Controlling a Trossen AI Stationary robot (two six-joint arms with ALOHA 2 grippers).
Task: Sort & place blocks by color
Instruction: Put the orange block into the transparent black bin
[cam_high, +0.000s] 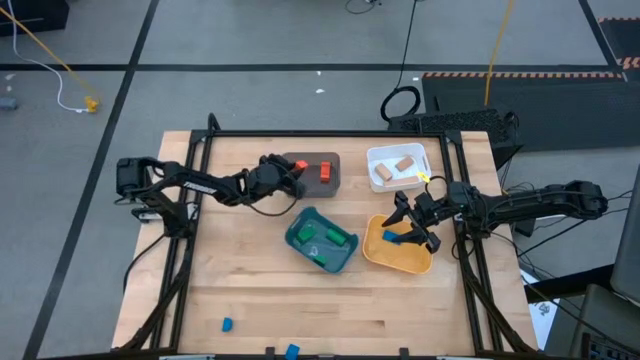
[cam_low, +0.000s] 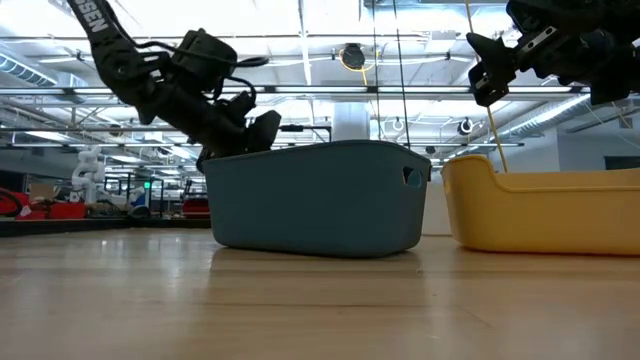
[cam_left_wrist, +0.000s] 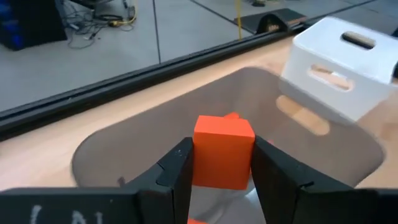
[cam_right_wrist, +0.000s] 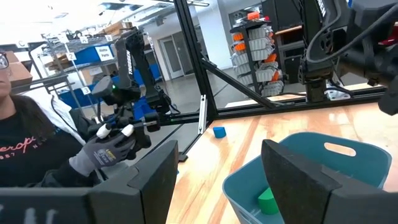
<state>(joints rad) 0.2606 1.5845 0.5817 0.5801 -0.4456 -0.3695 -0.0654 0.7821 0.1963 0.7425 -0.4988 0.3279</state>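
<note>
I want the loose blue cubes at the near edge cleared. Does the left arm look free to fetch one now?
Probably not yet: the left gripper is shut on an orange cube over the brown tray, far from the blue cube.

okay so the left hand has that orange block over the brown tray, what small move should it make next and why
Probably open the left hand and drop the orange block. It is pinched between the fingers directly above the brown tray, which already holds red blocks.

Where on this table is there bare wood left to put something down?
The widest free patch is the near strip between the teal tray and the loose blue blocks at the front edge. The left side below the left gripper is bare too. The back middle is crowded with the grey tray and white tray.
</note>
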